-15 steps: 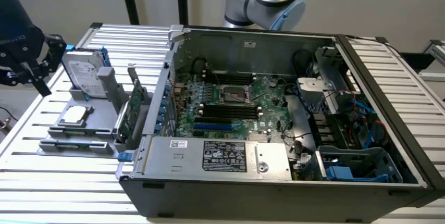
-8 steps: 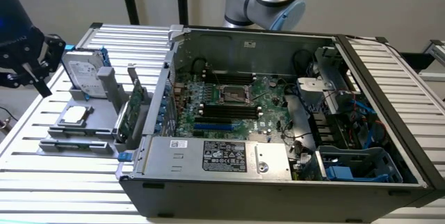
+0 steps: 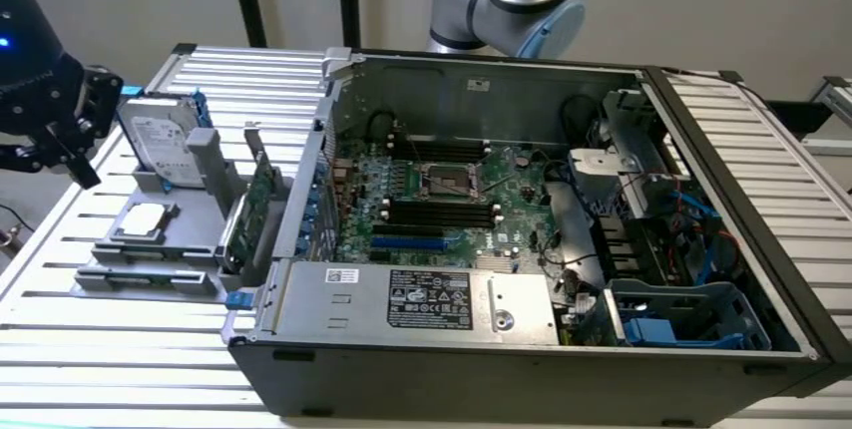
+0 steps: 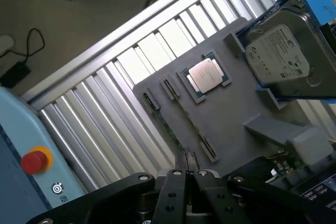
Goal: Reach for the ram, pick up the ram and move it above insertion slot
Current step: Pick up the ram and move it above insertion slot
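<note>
Evidently pinched shut, the tool (image 4: 186, 167) hangs near the grey tray (image 4: 236, 114), whose thin slots are hard to make out.

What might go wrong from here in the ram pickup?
The end effector is shut above the gray holder; descending like this, it would likely press on the thin ram rather than straddle it. The processor and hard drive sit close by, so a sideways slip could bump them.
</note>
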### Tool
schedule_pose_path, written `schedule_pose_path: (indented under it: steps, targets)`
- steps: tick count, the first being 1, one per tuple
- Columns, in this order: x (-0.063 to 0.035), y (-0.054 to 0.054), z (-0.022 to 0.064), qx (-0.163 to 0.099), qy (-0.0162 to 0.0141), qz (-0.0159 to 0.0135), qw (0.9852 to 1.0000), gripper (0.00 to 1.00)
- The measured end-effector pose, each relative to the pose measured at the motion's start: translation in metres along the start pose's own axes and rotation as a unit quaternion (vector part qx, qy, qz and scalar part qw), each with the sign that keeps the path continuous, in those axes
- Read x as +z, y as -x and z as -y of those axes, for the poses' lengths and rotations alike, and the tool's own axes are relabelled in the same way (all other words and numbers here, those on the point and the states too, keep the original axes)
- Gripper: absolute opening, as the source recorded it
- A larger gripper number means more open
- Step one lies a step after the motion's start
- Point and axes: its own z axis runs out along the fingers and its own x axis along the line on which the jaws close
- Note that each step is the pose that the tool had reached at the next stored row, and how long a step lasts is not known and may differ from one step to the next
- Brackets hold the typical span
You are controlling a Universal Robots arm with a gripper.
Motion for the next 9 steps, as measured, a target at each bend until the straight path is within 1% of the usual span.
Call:
schedule_pose_path:
  steps: [2, 4, 7, 9]
  targets:
    - [0.0006, 0.0, 0.0001, -0.019, -0.0001, -0.0008, 0.9998, 0.11]
    - [0.0012, 0.0, 0.0001, -0.037, -0.0001, -0.0016, 0.9993, 0.11]
    - [0.0021, 0.0, 0.0001, -0.064, -0.0001, -0.0028, 0.998, 0.11]
    - [0.0027, 0.0, 0.0001, -0.082, -0.0002, -0.0036, 0.9967, 0.11]
